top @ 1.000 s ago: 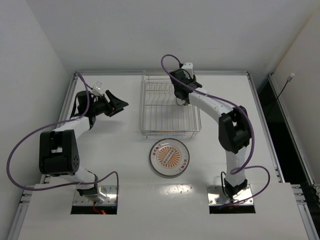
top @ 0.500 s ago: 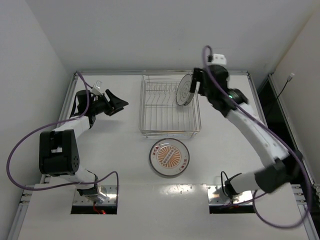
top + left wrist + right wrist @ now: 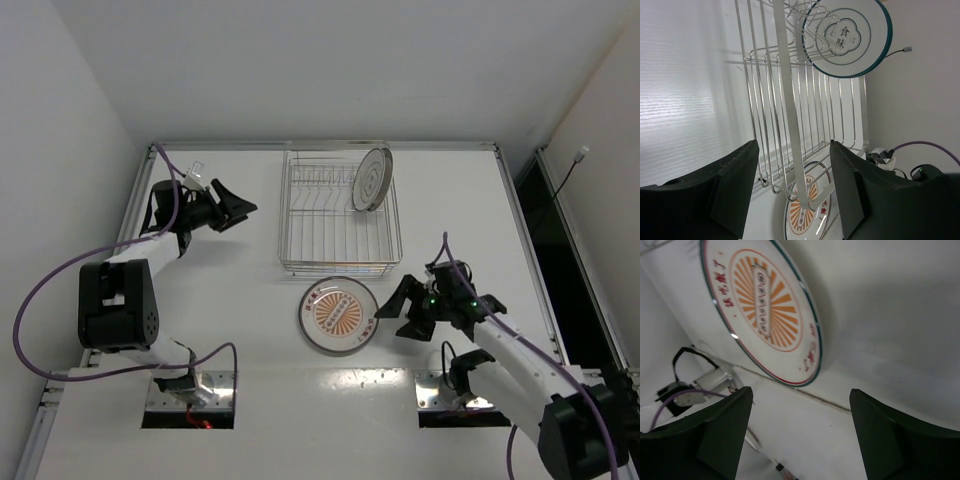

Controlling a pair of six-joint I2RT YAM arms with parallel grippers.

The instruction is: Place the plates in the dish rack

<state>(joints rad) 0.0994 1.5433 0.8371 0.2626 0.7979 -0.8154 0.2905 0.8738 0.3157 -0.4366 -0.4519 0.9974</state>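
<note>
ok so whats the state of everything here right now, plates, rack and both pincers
dish rack, upright, holding one plate
white ringed plate, standing on edge in the rack's far right corner
orange sunburst plate, lying flat in front of the rack, not loaded
left pincer, open, empty
right pincer, open, empty, beside the orange plate

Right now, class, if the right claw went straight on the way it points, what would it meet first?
Probably the orange sunburst plate, lying flat just ahead of the right claw.
</note>
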